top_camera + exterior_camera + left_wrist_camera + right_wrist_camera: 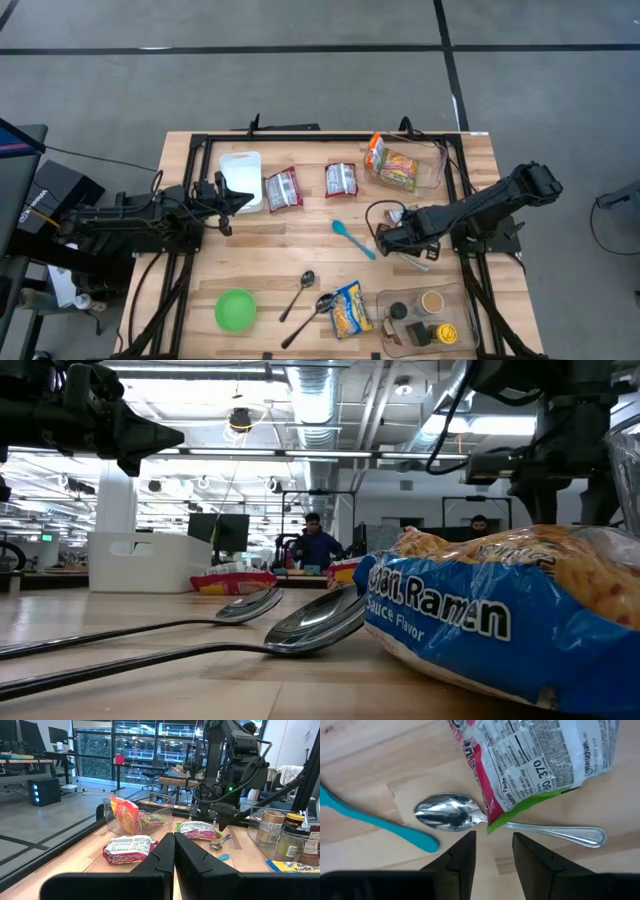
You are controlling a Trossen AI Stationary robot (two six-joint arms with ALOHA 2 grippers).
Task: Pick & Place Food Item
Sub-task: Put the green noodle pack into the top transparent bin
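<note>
A red, white and green food packet (535, 760) lies flat on the wooden table, its green edge over the neck of a metal spoon (450, 814). My right gripper (493, 851) hangs above them, pointing down, open, with nothing between its fingers. From across the table, the left wrist view shows the same packet (199, 830) under my right gripper (220, 825). Two red packets (283, 188) (341, 179) lie mid-table. My left gripper (245, 198) waits shut and level by the white container (240, 165).
A teal spoon (352, 238) lies just left of my right gripper. An orange-green packet (395, 168) sits in a clear bin at the far right. Near the front lie a blue ramen packet (350, 308), two metal spoons (300, 293), a green bowl (235, 310) and a condiment tray (470, 300).
</note>
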